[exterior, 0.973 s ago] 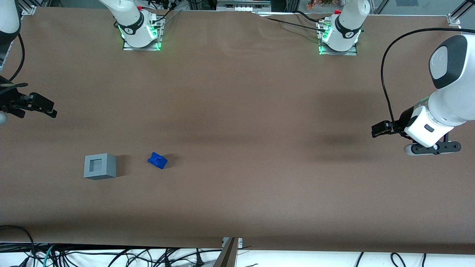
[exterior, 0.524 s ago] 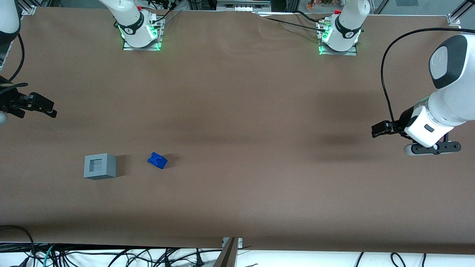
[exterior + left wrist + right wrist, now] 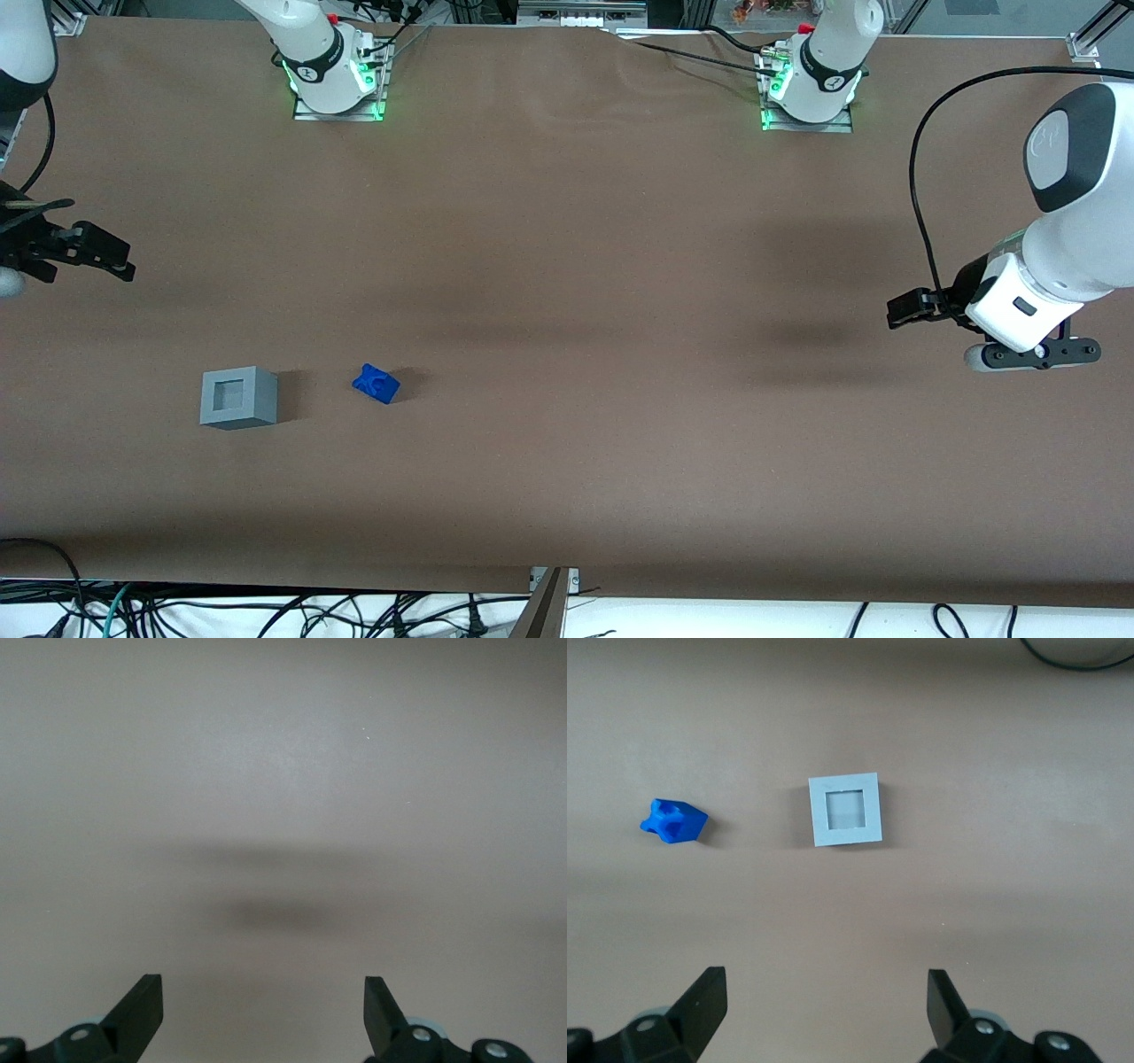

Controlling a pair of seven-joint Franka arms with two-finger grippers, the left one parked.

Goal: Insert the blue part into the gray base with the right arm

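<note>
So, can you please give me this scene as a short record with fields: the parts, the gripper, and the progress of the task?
blue part: lying on the table, apart from the base
gray base: upright, socket empty, beside the blue part, toward the working arm's end
gripper: open, holding nothing, high above the table, farther from the front camera than both parts
progress: blue part not yet grasped or inserted

The right arm's gripper (image 3: 824,1001) hangs high above the table — fingers (image 3: 704,997) spread wide, holding nothing.
</note>
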